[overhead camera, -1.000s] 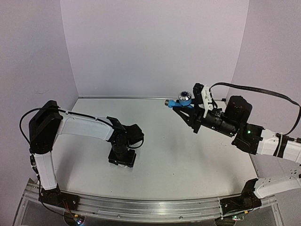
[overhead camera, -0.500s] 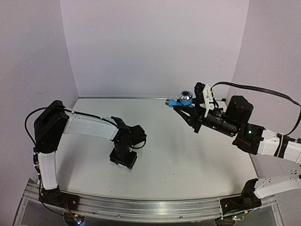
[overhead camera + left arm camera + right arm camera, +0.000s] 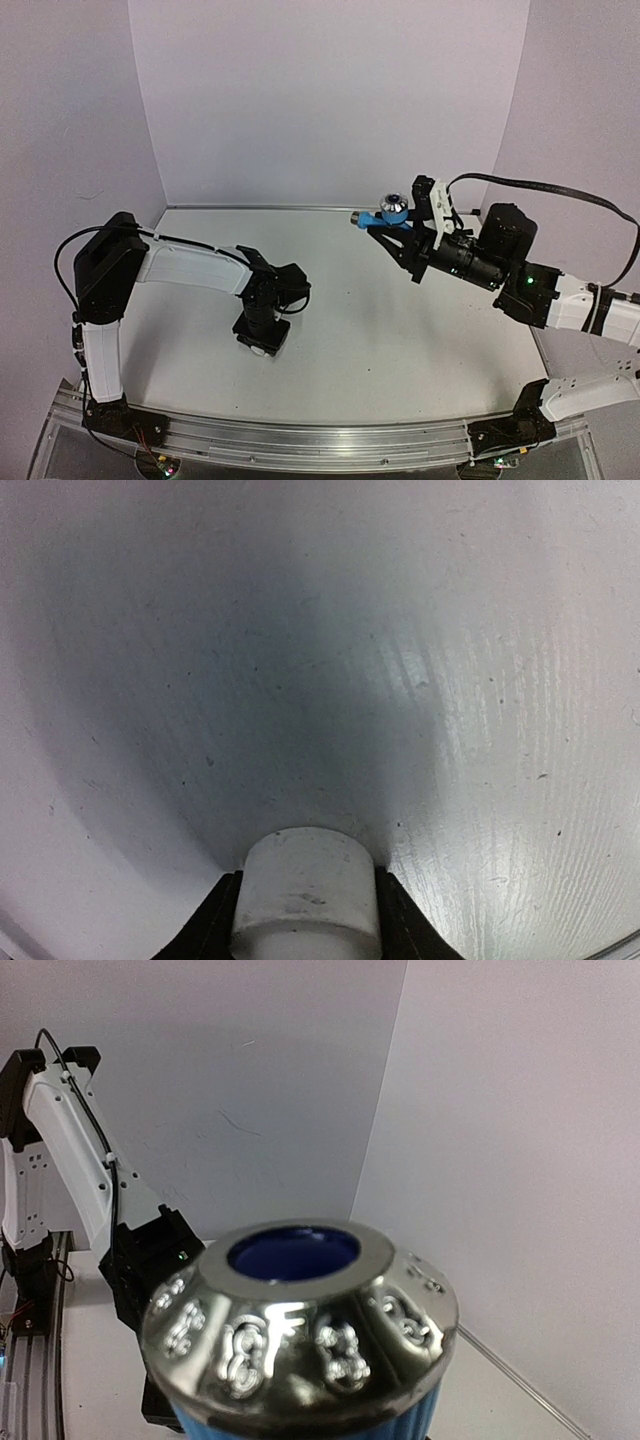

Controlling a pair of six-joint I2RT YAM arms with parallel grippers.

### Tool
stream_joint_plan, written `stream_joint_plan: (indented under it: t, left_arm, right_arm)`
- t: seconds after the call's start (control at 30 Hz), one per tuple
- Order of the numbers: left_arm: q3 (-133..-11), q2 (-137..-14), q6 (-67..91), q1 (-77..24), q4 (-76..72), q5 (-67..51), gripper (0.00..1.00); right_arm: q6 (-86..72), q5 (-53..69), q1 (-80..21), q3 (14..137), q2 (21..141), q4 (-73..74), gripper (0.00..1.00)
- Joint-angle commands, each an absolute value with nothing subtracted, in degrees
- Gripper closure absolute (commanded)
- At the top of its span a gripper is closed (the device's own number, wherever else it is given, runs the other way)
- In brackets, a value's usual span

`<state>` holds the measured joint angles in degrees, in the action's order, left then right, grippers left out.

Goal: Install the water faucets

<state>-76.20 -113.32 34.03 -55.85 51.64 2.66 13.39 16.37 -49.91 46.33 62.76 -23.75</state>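
Observation:
The water faucet (image 3: 381, 216), a light-blue tap with a silvery round knob (image 3: 392, 203), is held in the air above the table's back middle by my right gripper (image 3: 393, 230), which is shut on it. In the right wrist view the knob (image 3: 300, 1330) fills the lower frame and hides the fingers. My left gripper (image 3: 259, 339) points straight down at the table, left of centre. Its black fingers (image 3: 215, 925) press both sides of a small white cylindrical fitting (image 3: 305, 885) standing on the table.
Pale walls (image 3: 320, 100) close in the white table (image 3: 400, 330) at the back and both sides. An aluminium rail (image 3: 320, 440) runs along the near edge. A black cable (image 3: 560, 195) loops over the right arm. The left arm (image 3: 60, 1150) shows in the right wrist view.
My left gripper has shifted slightly right and nearer, and its jaws have closed onto the white fitting. The right arm with the faucet has stayed still.

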Motion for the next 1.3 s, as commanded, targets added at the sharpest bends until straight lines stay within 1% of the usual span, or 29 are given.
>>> stream_joint_plan:
  t: [0.0,0.07,0.13,0.17,0.27,0.33,0.4,0.5,0.6,0.73,0.83,0.9,1.1,1.27]
  left_arm:
    - [-79.1,-113.0,33.3,-55.0,52.8,3.6,0.76]
    - [-79.8,-110.9,33.4,-53.5,52.8,1.3,0.9]
    - [-81.1,-108.1,33.4,-51.3,52.5,-4.1,0.97]
    - [-81.9,-106.7,33.4,-50.0,52.4,-7.0,0.99]
    - [-83.8,-100.7,33.4,-45.6,49.8,-20.3,1.0]
    - [-83.2,-95.5,34.9,-42.6,43.3,-34.6,1.0]
    - [-80.7,-89.2,39.3,-39.4,33.1,-49.1,1.0]
    - [-75.1,-81.2,52.9,-36.3,9.4,-61.4,1.0]
    - [-72.3,-76.4,62.5,-34.7,-4.8,-64.4,1.0]
    - [-70.8,-74.1,66.9,-34.6,-8.8,-64.7,1.0]
    - [-67.1,-72.7,74.6,-34.6,-17.5,-64.2,1.0]
    - [-65.2,-71.9,77.9,-34.6,-20.5,-64.1,1.0]
    - [-63.9,-70.9,80.1,-34.6,-22.5,-64.7,1.0]
    - [-62.8,-70.8,80.0,-34.6,-22.6,-65.2,1.0]
  right_arm:
    - [13.2,17.5,-49.9,47.0,63.3,-26.0,1.0]
    - [15.0,17.8,-49.9,47.7,64.5,-24.6,1.0]
    - [16.6,17.1,-49.9,48.6,65.6,-23.2,1.0]
    - [17.6,17.0,-49.9,48.8,65.9,-23.0,1.0]
    - [21.7,17.9,-49.9,49.0,66.5,-24.3,1.0]
    - [25.4,20.1,-50.0,49.3,67.5,-25.5,1.0]
    - [28.8,23.3,-50.0,50.6,68.9,-25.7,1.0]
    - [32.0,29.0,-49.9,53.0,70.0,-25.8,1.0]
    - [32.5,35.0,-49.9,55.7,71.2,-28.0,1.0]
    - [31.4,39.6,-50.1,57.3,74.2,-35.1,1.0]
    - [32.2,41.0,-50.4,60.6,77.0,-36.3,1.0]
    - [32.5,41.9,-50.4,62.4,78.5,-37.3,1.0]
    - [31.6,46.2,-50.4,67.6,82.7,-37.4,1.0]
    - [29.7,46.4,-50.4,69.7,85.2,-37.9,1.0]
